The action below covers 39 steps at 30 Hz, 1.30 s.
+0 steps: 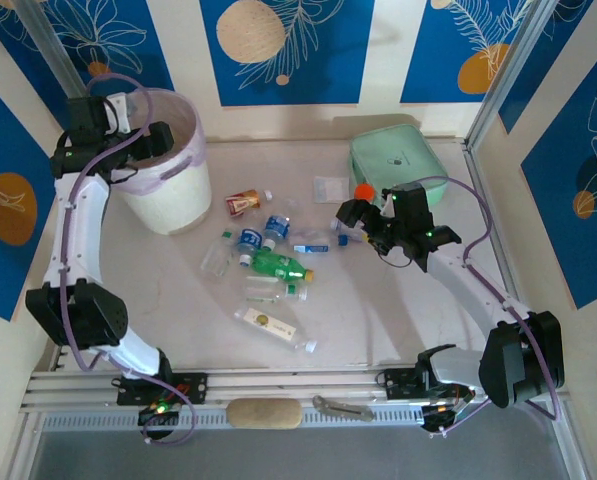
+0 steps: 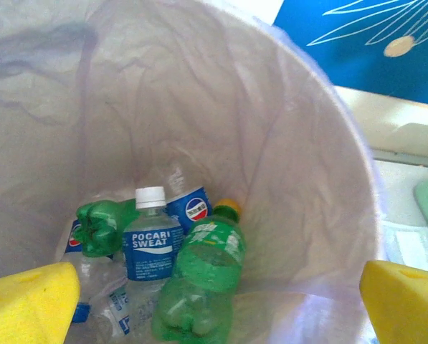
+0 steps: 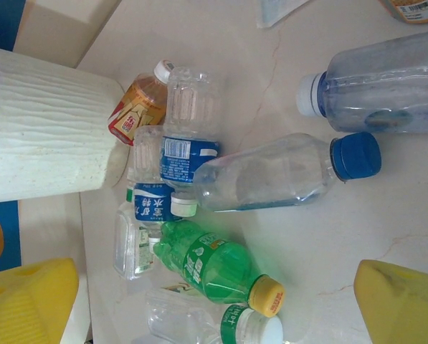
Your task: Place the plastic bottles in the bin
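1. A few plastic bottles lay at the bottom of the bin, right under my left hand, which was spread wide and empty.
2. Other bottles lay loose on the table, just left of my right hand, which was likewise released.

On my table, a flat mint-green case lies at the upper right of the top view. An orange-capped jar sits at its lower left corner, with a clear flat packet just left of the jar. Along the bottom edge lie a tan oblong pad and a metal tool. Blue leaf-print panels line the walls.
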{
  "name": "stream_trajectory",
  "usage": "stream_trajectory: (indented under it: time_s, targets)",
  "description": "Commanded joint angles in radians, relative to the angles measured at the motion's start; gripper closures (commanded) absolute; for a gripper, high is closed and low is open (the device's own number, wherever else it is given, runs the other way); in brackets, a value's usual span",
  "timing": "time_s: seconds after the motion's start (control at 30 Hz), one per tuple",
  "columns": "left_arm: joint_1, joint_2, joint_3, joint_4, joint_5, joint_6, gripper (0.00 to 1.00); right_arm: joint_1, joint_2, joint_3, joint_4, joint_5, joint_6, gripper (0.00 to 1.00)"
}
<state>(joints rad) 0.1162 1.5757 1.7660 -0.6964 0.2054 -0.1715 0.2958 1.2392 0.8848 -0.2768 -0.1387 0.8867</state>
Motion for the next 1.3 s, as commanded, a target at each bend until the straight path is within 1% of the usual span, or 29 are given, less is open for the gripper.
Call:
stream_trajectory:
  time_s: [0.0, 0.23, 0.4, 0.5, 0.63, 0.77, 0.97, 1.1, 1.27]
  targets:
    - [-0.026, -0.073, -0.008, 0.014, 0.052, -0.019, 0.00, 0.012, 0.008, 0.037, 0.001, -0.007, -0.003, 0.01]
    - [-0.144, -0.203, -0.154, 0.010, 0.073, -0.029, 0.00, 0.031, 0.040, 0.057, 0.010, -0.007, 0.001, 0.01]
    - [-0.241, -0.324, -0.353, 0.048, 0.088, -0.073, 0.01, 0.045, 0.079, 0.078, 0.023, -0.015, 0.003, 0.01]
    - [-0.292, -0.388, -0.479, 0.082, 0.073, -0.110, 0.00, 0.054, 0.109, 0.092, 0.027, -0.027, 0.006, 0.01]
    - [-0.324, -0.438, -0.641, 0.158, 0.084, -0.169, 0.00, 0.065, 0.141, 0.111, 0.027, -0.036, 0.007, 0.01]
    - [-0.338, -0.433, -0.733, 0.152, 0.033, -0.171, 0.00, 0.078, 0.157, 0.121, 0.027, -0.037, 0.014, 0.01]
    - [-0.347, -0.396, -0.859, 0.245, -0.023, -0.209, 0.02, 0.085, 0.157, 0.118, 0.021, -0.027, 0.016, 0.01]
    - [-0.348, -0.339, -0.922, 0.309, -0.055, -0.226, 0.04, 0.085, 0.152, 0.118, 0.011, -0.020, 0.017, 0.01]
    - [-0.354, -0.251, -0.957, 0.349, -0.067, -0.214, 0.08, 0.086, 0.150, 0.110, 0.011, -0.018, 0.020, 0.01]
